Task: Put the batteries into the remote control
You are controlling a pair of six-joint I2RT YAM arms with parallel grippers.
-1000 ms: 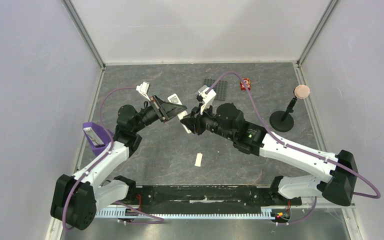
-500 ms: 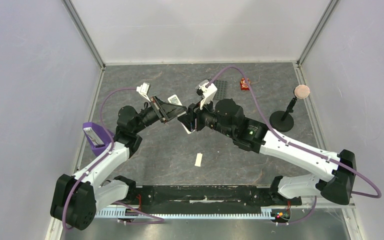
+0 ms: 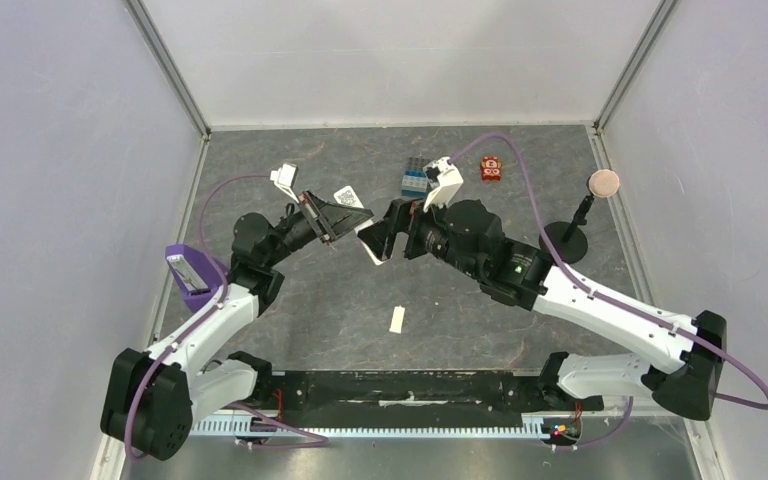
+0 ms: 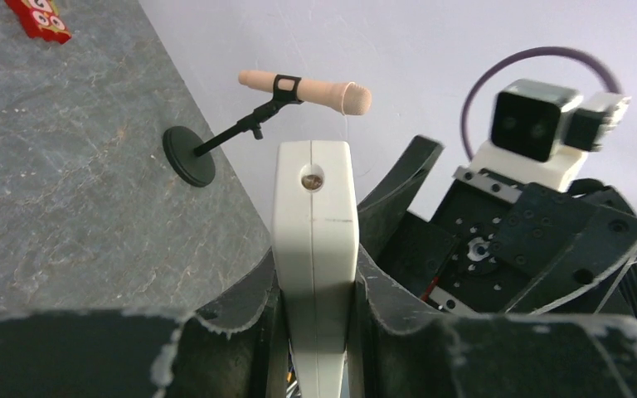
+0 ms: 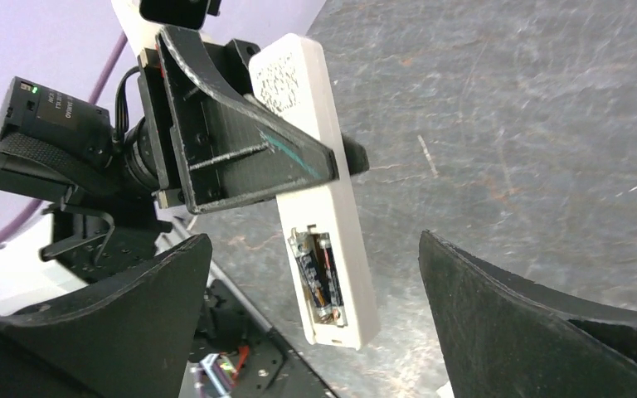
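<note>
My left gripper (image 3: 345, 218) is shut on the white remote control (image 3: 370, 243) and holds it in the air over the middle of the table. In the left wrist view its fingers (image 4: 381, 290) clamp the broad front and back of the remote control (image 4: 313, 215). The right wrist view shows the remote control (image 5: 319, 178) back side up, with the dark batteries (image 5: 319, 278) lying side by side in the uncovered slot near its free end. My right gripper (image 5: 313, 240) stands wide open on either side of that end, touching nothing. From above, the right gripper (image 3: 388, 232) faces the remote's tip.
A small white cover plate (image 3: 397, 319) lies on the table nearer the arm bases. A microphone on a black stand (image 3: 565, 240) is at the right. A red packet (image 3: 491, 168) and blue blocks (image 3: 416, 178) lie at the back. A purple holder (image 3: 188, 272) sits at the left edge.
My right gripper has opened wide and drawn back a little to the right from the remote's end. The left gripper and the remote have stayed where they were.
</note>
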